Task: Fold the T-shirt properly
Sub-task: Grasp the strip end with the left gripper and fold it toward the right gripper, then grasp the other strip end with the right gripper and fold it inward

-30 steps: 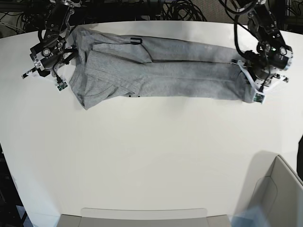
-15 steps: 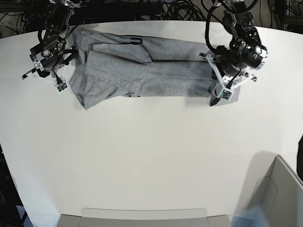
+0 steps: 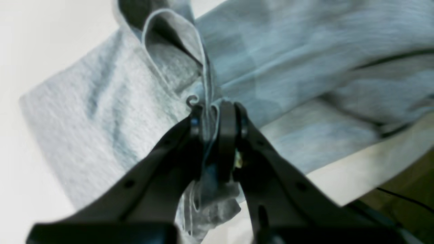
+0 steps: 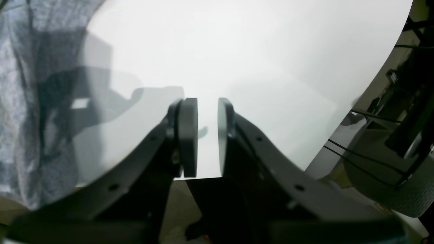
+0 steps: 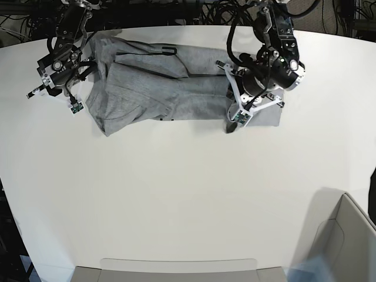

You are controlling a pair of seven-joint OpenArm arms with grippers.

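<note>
- Grey bin corner (image 5: 343, 235) sitting at the near right of the white table (image 5: 176, 194), and a flat grey panel (image 5: 176, 267) lying along the near edge; both in the same spots as a second ago.
- T-shirt (image 5: 164, 88) lying across the far part of the table as a long folded band, collar end toward the base view's left.
- Left gripper (image 3: 212, 112) clenched on a pinch of the T-shirt's hem; thin fabric edge and a loose thread showing between the pads in the left wrist view, more cloth bunching under the fingers.
- That arm, the left gripper (image 5: 238, 120), is now over the middle-right of the band; a second ago it was out at the band's far right end, half a second ago roughly midway. It is carrying the hem end back toward the collar.
- Result: the band is looking much shorter in the base view, the right end doubling over itself, with a small flat grey patch showing just right of the arm.
- Right gripper (image 4: 206, 135) with jaws slightly parted, nothing between the pads, bare table behind them; T-shirt cloth (image 4: 27, 101) sitting off at the left edge of the right wrist view.
- Right gripper (image 5: 73, 106) hanging just beside the collar end at far left of the base view, unmoved across all three base frames.
</note>
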